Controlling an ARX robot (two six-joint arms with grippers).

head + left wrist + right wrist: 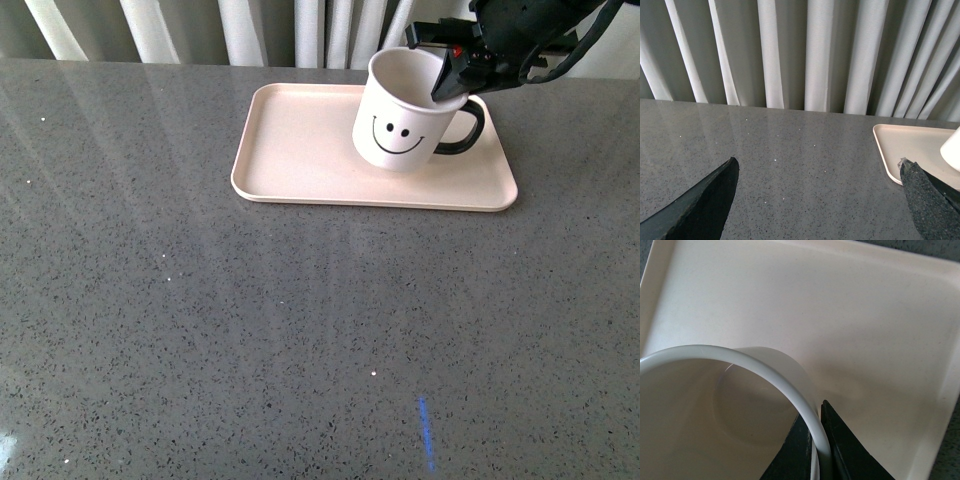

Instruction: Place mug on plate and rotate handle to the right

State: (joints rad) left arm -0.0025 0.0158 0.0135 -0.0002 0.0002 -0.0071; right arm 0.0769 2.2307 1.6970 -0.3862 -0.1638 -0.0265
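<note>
Right gripper [447, 88] pinches mug [398, 128] rim just above handle [466, 131], handle pointing right, mug tilted over plate [300, 150].

The right claw [448, 88] hides part of the mug [395, 125] rim and the handle [481, 125] top.

- We see the mug [395, 125] as glossy glazed ceramic; its handle [480, 122] is shiny black;
- the plate [300, 150] looks like smooth, matt plastic;
- the bench [250, 330] is polished, speckled stone;
- the curtain [817, 50] is soft cloth;
- the pads [927, 200] of the left claw [817, 161] look grainy and matt.
</note>
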